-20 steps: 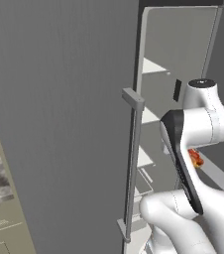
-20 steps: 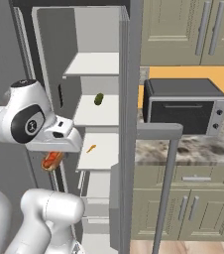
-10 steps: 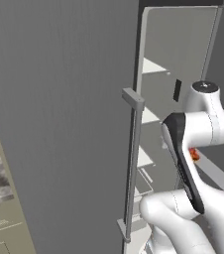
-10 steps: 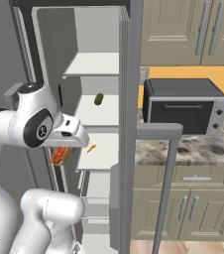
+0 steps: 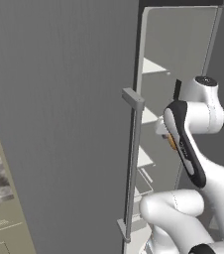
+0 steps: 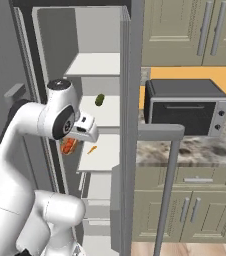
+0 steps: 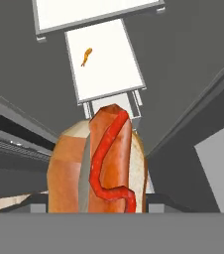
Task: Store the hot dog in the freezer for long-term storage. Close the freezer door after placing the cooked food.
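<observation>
The gripper is closed on the hot dog and holds it in front of the open freezer. From the right side I see a small green thing on one shelf and a small orange thing on the shelf below. The hand camera shows the orange thing too. From the left side, the freezer door and its handle hide the shelves' contents.

Hot dog (red squiggle on top) before the open freezer.
</observation>
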